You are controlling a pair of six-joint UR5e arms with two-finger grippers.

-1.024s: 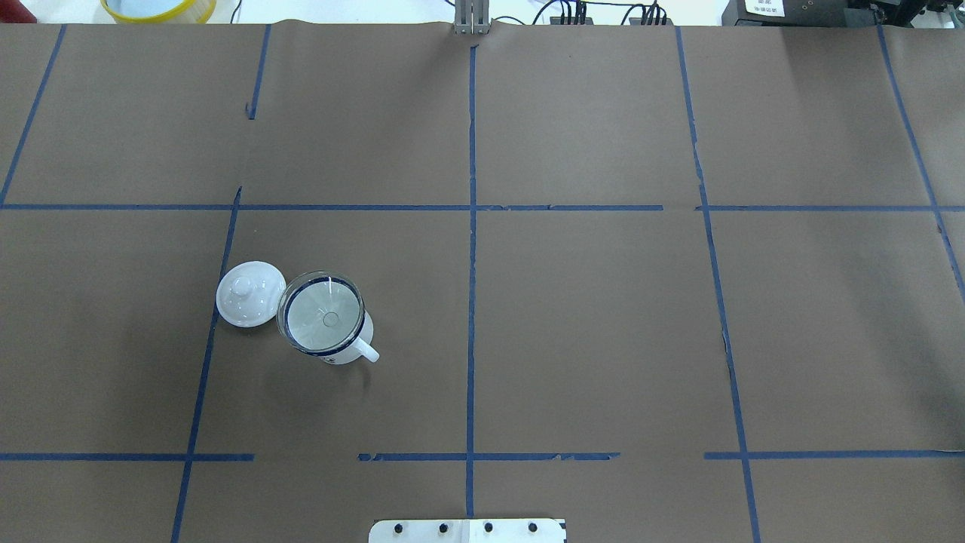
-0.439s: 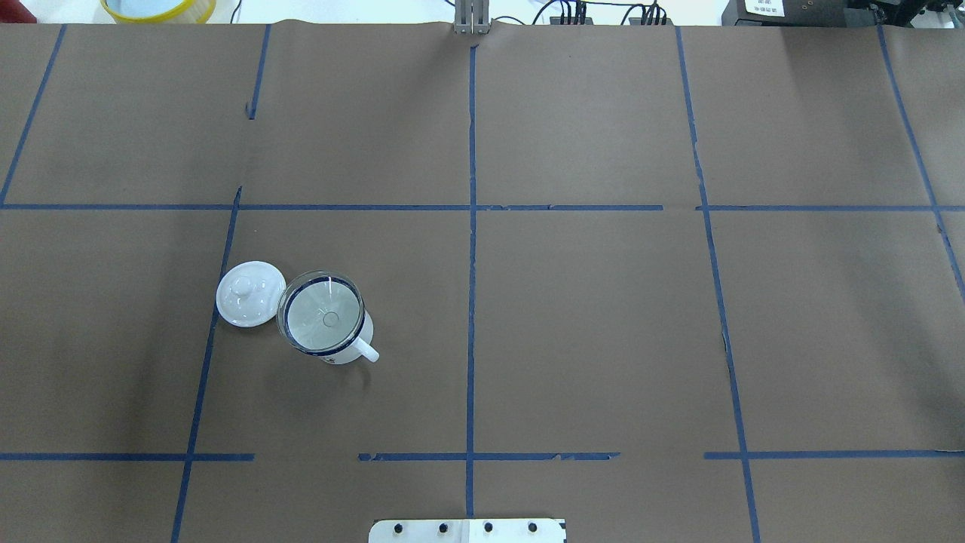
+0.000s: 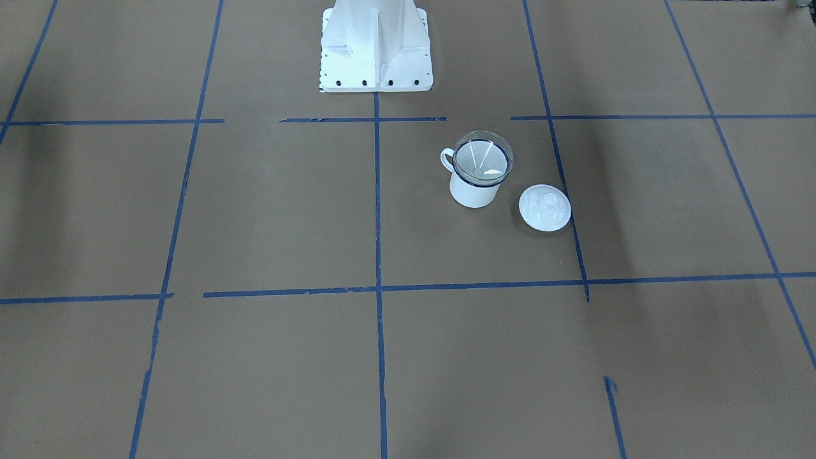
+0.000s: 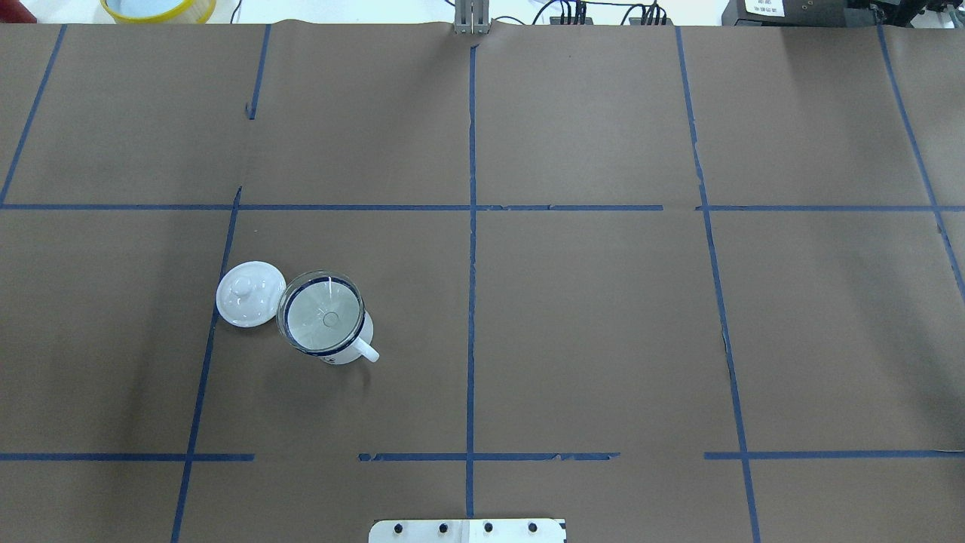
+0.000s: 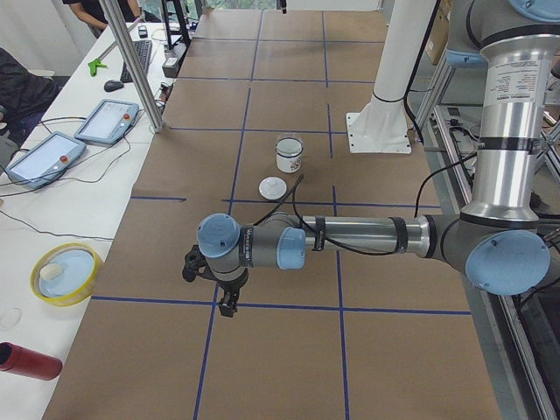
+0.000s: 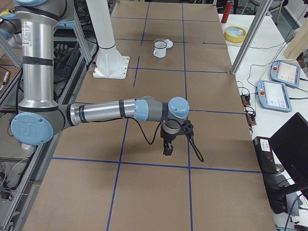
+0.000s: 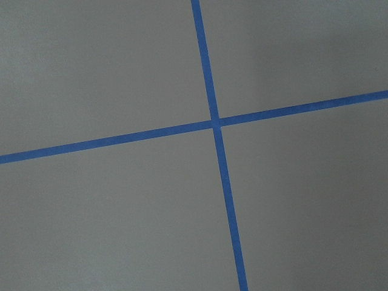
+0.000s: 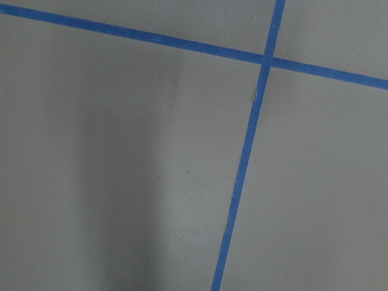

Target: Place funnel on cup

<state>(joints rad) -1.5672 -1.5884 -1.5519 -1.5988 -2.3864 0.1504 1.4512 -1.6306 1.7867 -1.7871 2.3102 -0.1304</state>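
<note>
In the front view we see the funnel (image 3: 482, 159) seated in the cup (image 3: 473, 191) on the left half of the surface (image 3: 255, 210), a white lid (image 3: 544, 208) just beside it; overhead agrees; the side views show the left pincer (image 5: 229, 304) and right pincer (image 6: 167, 149) hanging well apart from them, and we cannot tell whether either is apart or together.

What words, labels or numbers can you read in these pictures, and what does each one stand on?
No text is clear enough to quote.
Label on the left arm: print too small to read.
Label on the right arm: print too small to read.
White sticker on the black box: blurred and cut off by the picture's edge.
Dark mark on the cup: too small to read.
</note>
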